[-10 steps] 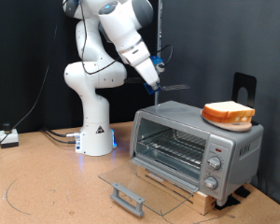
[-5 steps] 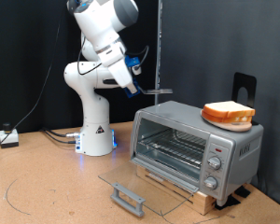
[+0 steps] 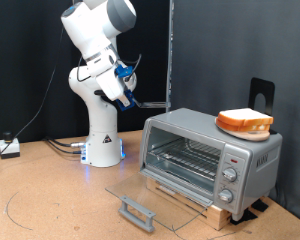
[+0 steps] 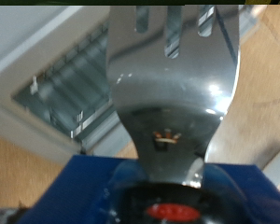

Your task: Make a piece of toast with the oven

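The silver oven (image 3: pixel 212 152) stands at the exterior view's right with its glass door (image 3: pixel 140 196) folded down flat and its wire rack bare. My gripper (image 3: pixel 127 95) hangs to the left of the oven and above its top. It is shut on a slotted metal spatula (image 3: pixel 150 102) that points towards the oven. In the wrist view the spatula (image 4: pixel 173 84) fills the middle, slotted end away from me, with the oven (image 4: pixel 56 79) beyond it. The thin flat piece of toast is out of view. Nothing shows on the spatula.
A thicker bread slice on a pale pink dish (image 3: pixel 245 122) sits on the oven's top. The oven rests on a wooden board (image 3: pixel 195 203). A black stand (image 3: pixel 262 92) rises behind it. The robot's white base (image 3: pixel 102 150) and cables (image 3: pixel 10 148) are at the left.
The arm has swung to the exterior view's left, away from above the oven, carrying the spatula with it. The oven and the dish have not moved.
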